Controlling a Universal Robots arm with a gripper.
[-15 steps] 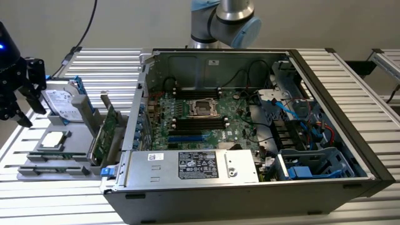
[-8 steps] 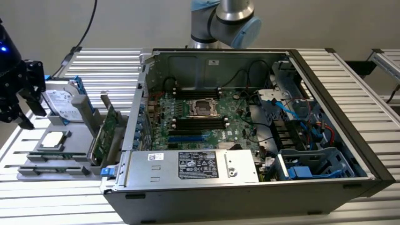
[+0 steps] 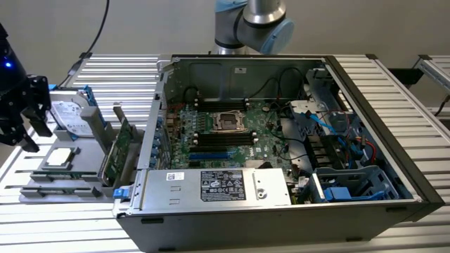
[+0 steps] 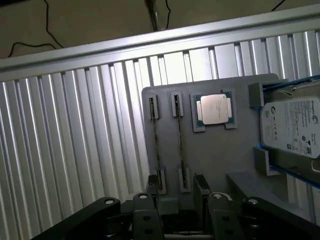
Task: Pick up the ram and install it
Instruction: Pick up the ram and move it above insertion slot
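Note:
Two slim green ram sticks (image 4: 155, 145) (image 4: 180, 145) stand on edge, side by side, in slots of a grey holder tray (image 4: 220, 155). In the exterior view the ram (image 3: 60, 175) sits at the near end of that tray, left of the computer case. My gripper (image 4: 180, 212) hovers above the tray near one end of the sticks. It is open, with nothing between its black fingers (image 4: 149, 212). From the exterior view the gripper (image 3: 25, 132) hangs at the far left, over the tray's outer side. The motherboard's long black slots (image 3: 223, 138) lie inside the open case.
The tray also carries a processor chip (image 4: 215, 109), a hard drive (image 4: 292, 127) in a blue-edged cradle, and an upright green expansion card (image 3: 119, 150). The open computer case (image 3: 281, 211) fills the table's middle. Ribbed aluminium tabletop (image 4: 65, 150) surrounds the tray.

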